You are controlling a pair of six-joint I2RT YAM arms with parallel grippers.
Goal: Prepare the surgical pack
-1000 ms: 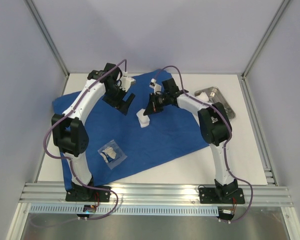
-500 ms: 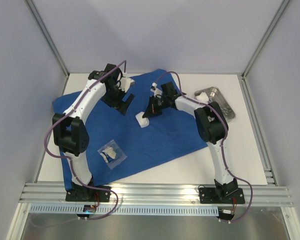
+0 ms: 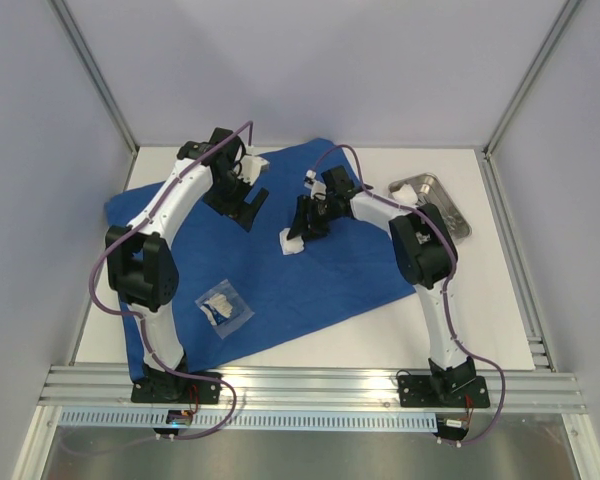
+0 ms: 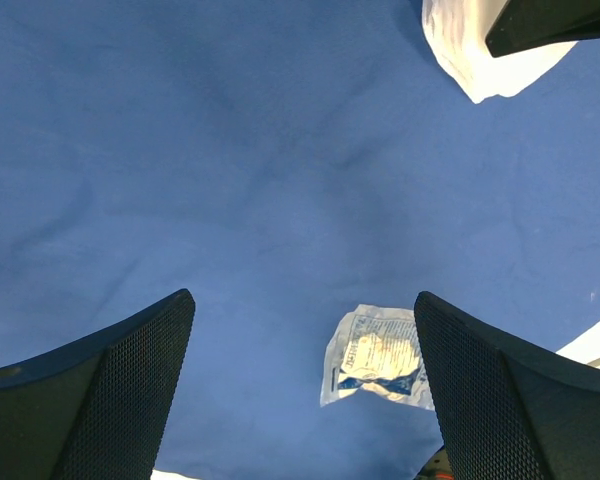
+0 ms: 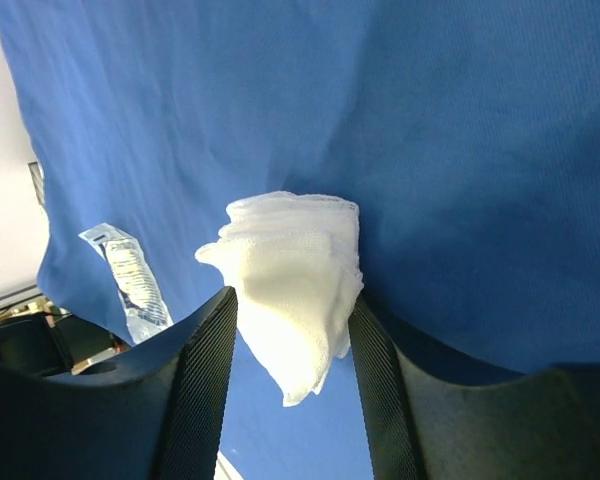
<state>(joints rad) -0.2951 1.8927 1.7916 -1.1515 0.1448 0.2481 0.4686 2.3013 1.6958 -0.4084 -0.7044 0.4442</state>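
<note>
The royal-blue drape lies spread flat across the table. A stack of white gauze rests on it near the middle. My right gripper stands just behind the stack. In the right wrist view the gauze sits between my right gripper's parted fingers, with a thin gap on the left side. My left gripper hangs wide open over the drape's far left part. In the left wrist view nothing lies between the fingers of that gripper. The steel tray stands at the far right, off the drape.
A clear sealed packet lies on the drape's near left part; the packet also shows between the left fingers from above. Something white sits in the tray. Enclosure walls and posts ring the table.
My right gripper's jaws have parted from a tight grip on the gauze, and the stack has settled onto the drape. The left arm has not moved.
</note>
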